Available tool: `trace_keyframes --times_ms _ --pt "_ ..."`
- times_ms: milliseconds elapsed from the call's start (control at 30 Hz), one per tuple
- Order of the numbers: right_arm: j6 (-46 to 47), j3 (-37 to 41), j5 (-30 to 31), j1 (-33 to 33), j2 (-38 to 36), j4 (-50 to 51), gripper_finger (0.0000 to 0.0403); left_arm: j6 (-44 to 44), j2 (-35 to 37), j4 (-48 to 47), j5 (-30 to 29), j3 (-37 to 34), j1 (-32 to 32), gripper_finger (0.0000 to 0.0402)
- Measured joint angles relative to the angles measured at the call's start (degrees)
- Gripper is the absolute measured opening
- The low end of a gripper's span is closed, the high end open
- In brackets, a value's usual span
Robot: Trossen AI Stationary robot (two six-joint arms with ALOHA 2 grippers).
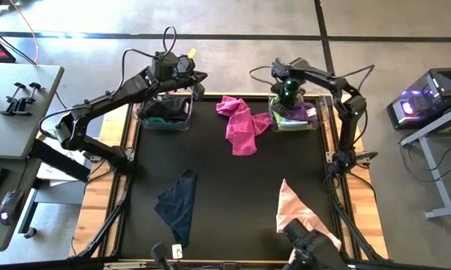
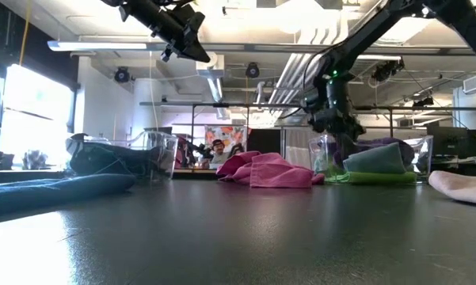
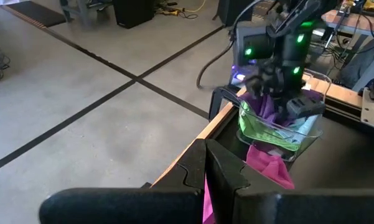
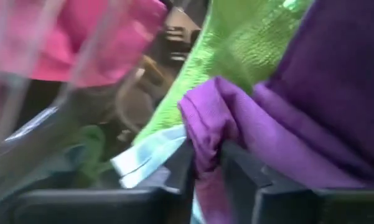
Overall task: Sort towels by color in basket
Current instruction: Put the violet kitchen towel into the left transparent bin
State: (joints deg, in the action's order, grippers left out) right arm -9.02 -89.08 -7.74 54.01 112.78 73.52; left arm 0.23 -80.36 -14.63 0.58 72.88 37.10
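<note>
The black surface [image 1: 233, 187] still has three towels left loose on it: one magenta towel [image 1: 240, 124] near the far edge between the bins, one navy towel [image 1: 178, 202] and one pale pink towel [image 1: 296, 210] up front. So sorting looks maybe two-thirds done, as a guess.

Two clear bins are seen: the left bin [image 1: 165, 112] with dark and teal cloth piled in, the right bin [image 1: 293, 114] with lime, mint and purple.

The right gripper [image 4: 205, 163] is down in that bin, jaws pinched on a purple towel [image 4: 286, 118]. The left gripper [image 3: 205, 180] is hovering above the left bin, jaws closed, nothing held.
</note>
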Motion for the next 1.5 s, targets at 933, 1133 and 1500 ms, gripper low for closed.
trace_keyframes --times_ms 933,1133,1500 --pt "15.6 26.2 6.2 3.6 -17.2 -23.7 0.0035 0.0 0.0 0.0 0.0 0.0 0.0 0.0000" --pt "16.1 25.5 5.8 3.9 -17.2 -21.3 0.0049 0.0 0.0 0.5 0.0 0.0 0.0 0.0000" --pt "14.6 12.9 4.9 3.8 -18.0 -8.8 0.0187 0.0 0.0 0.8 0.0 0.0 0.0 0.0000"
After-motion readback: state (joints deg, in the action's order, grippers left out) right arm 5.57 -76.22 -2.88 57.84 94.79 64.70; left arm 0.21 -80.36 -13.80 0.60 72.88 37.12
